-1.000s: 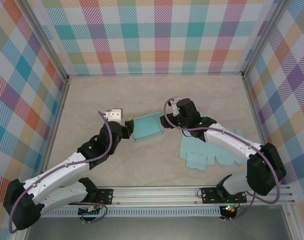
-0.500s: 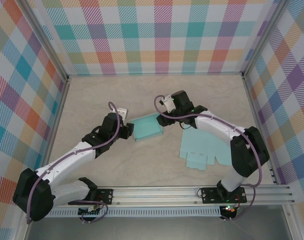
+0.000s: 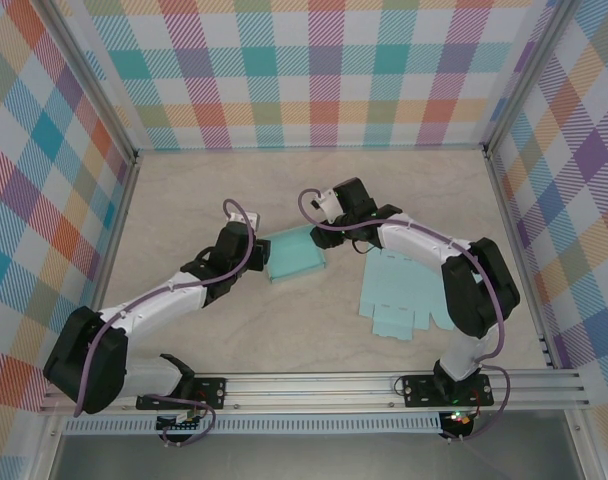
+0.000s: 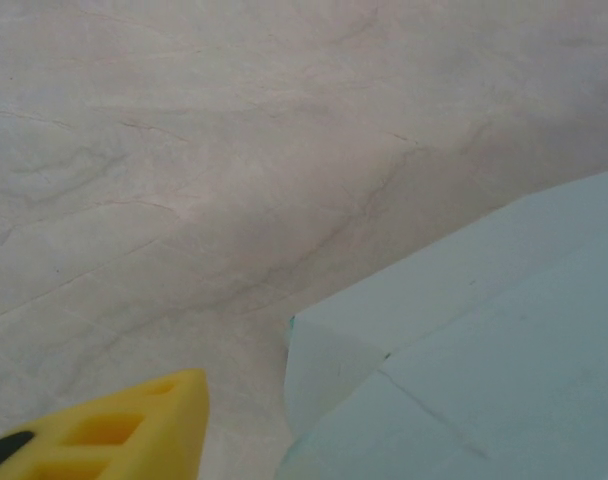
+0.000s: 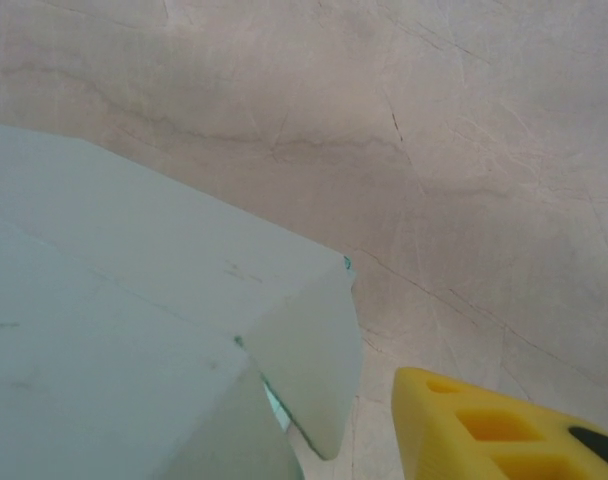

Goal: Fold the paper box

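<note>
Tabletop (image 3: 184, 200) is seen bearing a flat teal cut-out (image 3: 424, 300) at 4 o'clock and, at centre, the paper box (image 3: 292, 256) with walls partly raised. Wall-folding is judged in hand: the left pincer (image 3: 257, 256) is set at the box's 9 o'clock edge, the right pincer (image 3: 322, 236) at its 2 o'clock corner. Both are open; how far, and whether either is moving, cannot be told. Next, opposite walls must be pressed upright together.

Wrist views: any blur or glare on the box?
Left wrist: paper box soft and out of focus, yellow fingertip blurred, table grain clearer. Right wrist: same softness on the box, no glare. Top external: sharp, evenly lit, no harsh shadows.
</note>
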Controlling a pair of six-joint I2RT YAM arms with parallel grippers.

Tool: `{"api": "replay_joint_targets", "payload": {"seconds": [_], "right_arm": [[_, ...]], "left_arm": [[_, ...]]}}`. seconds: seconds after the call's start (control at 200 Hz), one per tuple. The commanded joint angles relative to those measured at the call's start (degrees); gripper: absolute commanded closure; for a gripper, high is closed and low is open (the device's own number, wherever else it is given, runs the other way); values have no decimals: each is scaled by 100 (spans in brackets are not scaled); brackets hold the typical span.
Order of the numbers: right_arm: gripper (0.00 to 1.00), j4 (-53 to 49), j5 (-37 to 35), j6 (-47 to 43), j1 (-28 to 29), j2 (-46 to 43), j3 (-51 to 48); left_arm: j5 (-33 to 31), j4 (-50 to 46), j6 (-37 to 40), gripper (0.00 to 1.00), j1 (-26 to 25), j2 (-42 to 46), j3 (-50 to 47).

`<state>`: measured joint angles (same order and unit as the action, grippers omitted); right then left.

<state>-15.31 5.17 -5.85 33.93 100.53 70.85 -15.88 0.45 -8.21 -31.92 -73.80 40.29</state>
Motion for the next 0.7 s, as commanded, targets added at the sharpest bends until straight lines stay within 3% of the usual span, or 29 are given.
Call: {"api": "replay_joint_targets", "payload": {"seconds": [0.0, 0.195, 0.43, 0.694], "right_arm": [[54, 72, 185, 210, 12, 70, 171], [62, 153, 268, 363, 12, 98, 170], [76, 212, 278, 618, 43, 179, 203], [87, 248, 90, 1099, 320, 279, 375]], "left_arm": [[121, 289, -206, 55, 73, -131, 20], [241, 362, -308, 64, 72, -238, 48], [324, 324, -386, 82, 68, -384, 109], [490, 527, -939, 96, 13, -604, 325]]}}
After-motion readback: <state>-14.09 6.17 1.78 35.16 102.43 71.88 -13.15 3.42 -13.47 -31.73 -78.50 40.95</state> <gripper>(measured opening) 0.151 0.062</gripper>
